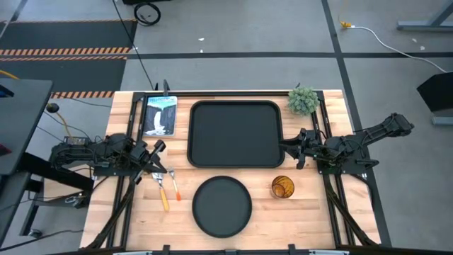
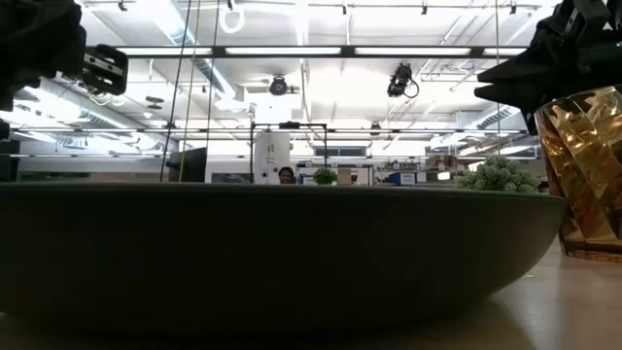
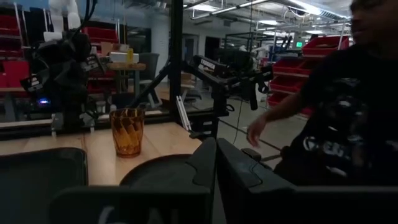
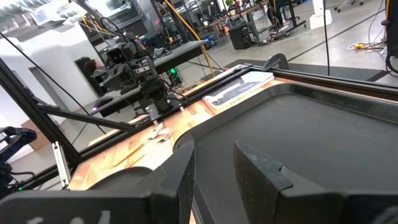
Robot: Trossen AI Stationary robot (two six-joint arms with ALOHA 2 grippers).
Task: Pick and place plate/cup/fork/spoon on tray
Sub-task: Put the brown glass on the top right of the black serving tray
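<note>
The black tray (image 1: 235, 134) lies at the table's far middle. The round black plate (image 1: 222, 205) lies in front of it, near the near edge, and fills the low view (image 2: 282, 253). The amber cup (image 1: 282, 187) stands upright to the plate's right. The fork and the spoon (image 1: 168, 186) lie side by side to the plate's left, orange handles toward the near edge; I cannot tell which is which. My left gripper (image 1: 160, 146) hovers shut and empty just beyond the two utensils. My right gripper (image 1: 284, 146) is slightly open and empty over the tray's right rim (image 4: 292, 124).
A small green potted plant (image 1: 303, 100) stands at the tray's far right corner. A flat printed booklet (image 1: 160, 115) lies left of the tray. A person (image 3: 348, 99) shows beyond the table's right side in the left wrist view.
</note>
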